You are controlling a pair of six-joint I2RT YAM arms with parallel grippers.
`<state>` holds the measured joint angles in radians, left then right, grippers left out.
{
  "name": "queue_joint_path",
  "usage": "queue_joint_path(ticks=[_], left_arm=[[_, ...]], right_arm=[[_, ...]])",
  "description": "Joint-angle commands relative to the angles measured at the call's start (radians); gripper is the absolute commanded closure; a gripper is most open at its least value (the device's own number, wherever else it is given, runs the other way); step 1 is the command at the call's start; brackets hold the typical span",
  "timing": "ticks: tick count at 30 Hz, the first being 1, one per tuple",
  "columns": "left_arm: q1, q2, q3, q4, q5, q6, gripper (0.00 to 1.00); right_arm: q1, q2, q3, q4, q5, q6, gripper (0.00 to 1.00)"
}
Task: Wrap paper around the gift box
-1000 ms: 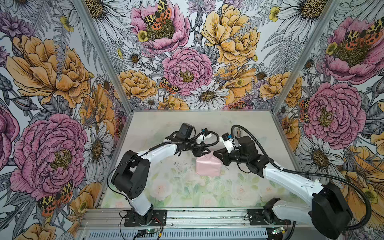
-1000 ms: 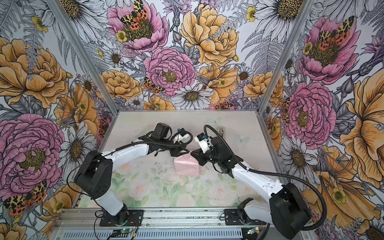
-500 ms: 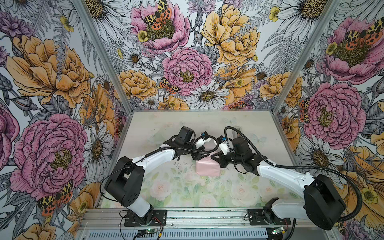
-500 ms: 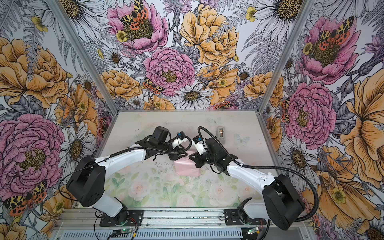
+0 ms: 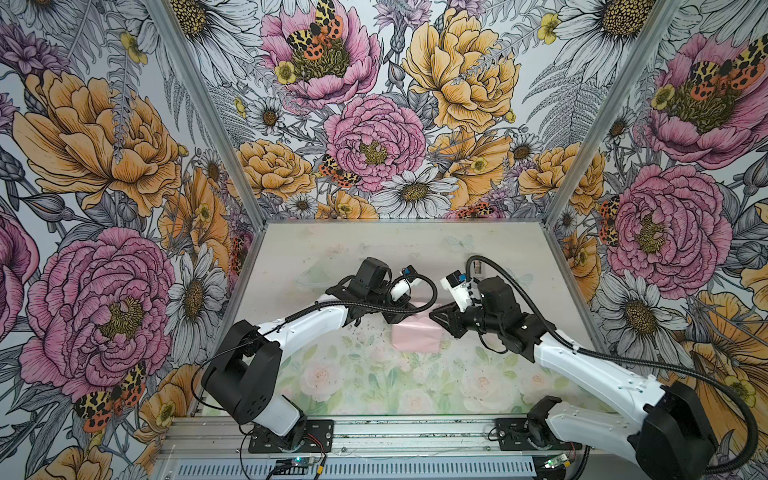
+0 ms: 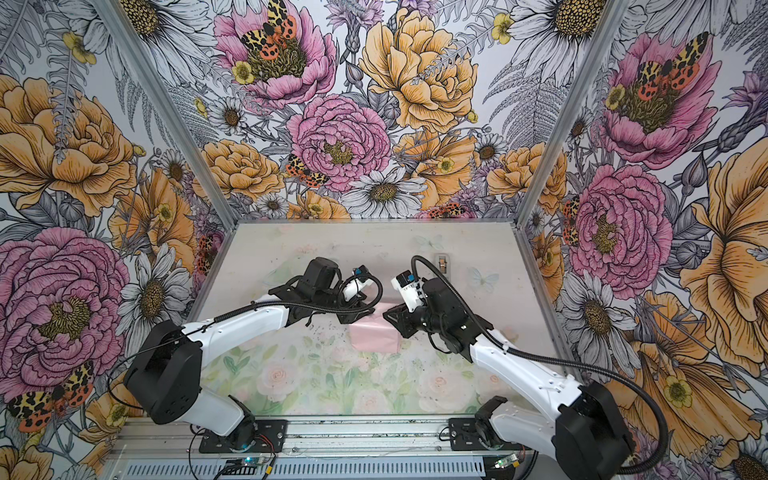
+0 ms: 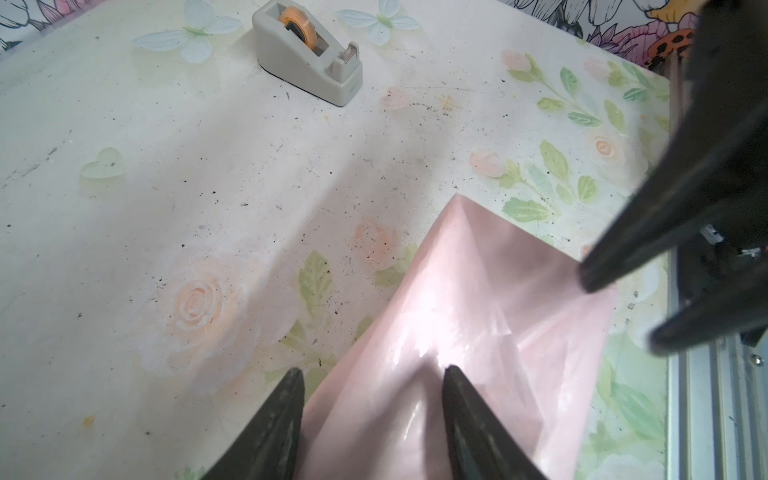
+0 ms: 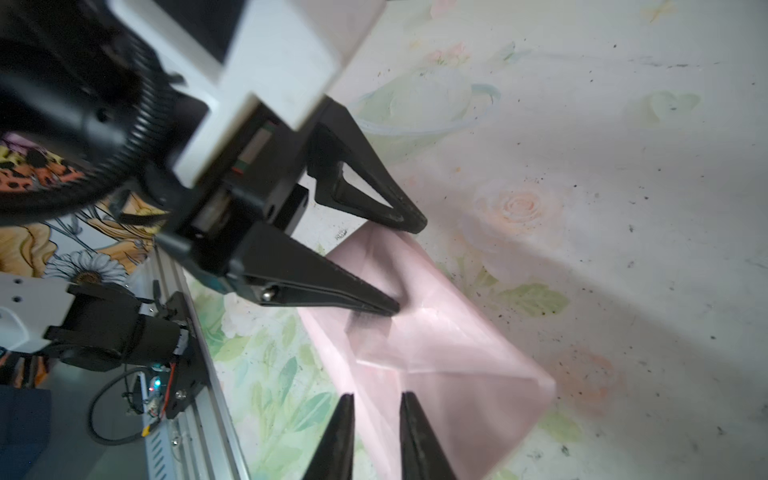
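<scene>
the paper (image 5: pixel 415 338), pink face out, folded into a parcel, lies on the tabletop (image 5: pixel 332 257) apart from the tape dispenser (image 7: pixel 307 50). left end effector (image 7: pixel 372 370), farther from the dispenser, is spread, tips touching paper. right end effector (image 8: pixel 376 395), nearer it, is narrowly parted.

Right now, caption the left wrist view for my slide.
Open left claw over folded pink paper; right claw opposite, tape dispenser beyond.

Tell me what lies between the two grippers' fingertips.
Only the pink paper, folded into a parcel. The left wrist view shows it filling the stretch from the left gripper to the right gripper.
</scene>
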<state>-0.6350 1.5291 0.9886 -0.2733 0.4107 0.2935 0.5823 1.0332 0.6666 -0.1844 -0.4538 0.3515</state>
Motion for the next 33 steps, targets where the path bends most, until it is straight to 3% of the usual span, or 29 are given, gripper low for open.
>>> queue_joint_path(ticks=[1,7,11,18,33], left_arm=[[-0.006,0.040,-0.034,-0.109,-0.077,0.000,0.45],[-0.005,0.040,-0.034,-0.110,-0.080,-0.017,0.45],[-0.005,0.042,-0.033,-0.110,-0.081,-0.020,0.45],[-0.004,0.028,-0.036,-0.109,-0.079,-0.033,0.45],[0.022,0.014,-0.016,-0.109,-0.167,-0.134,0.45]], right_arm=[[0.029,-0.136,-0.081,-0.018,0.047,0.147,0.84],[0.140,-0.254,-0.262,0.102,0.134,0.313,0.86],[0.201,-0.157,-0.330,0.261,0.136,0.338,0.87],[0.205,0.068,-0.308,0.413,0.168,0.318,0.87],[-0.035,0.334,-0.128,0.447,0.083,0.235,0.91]])
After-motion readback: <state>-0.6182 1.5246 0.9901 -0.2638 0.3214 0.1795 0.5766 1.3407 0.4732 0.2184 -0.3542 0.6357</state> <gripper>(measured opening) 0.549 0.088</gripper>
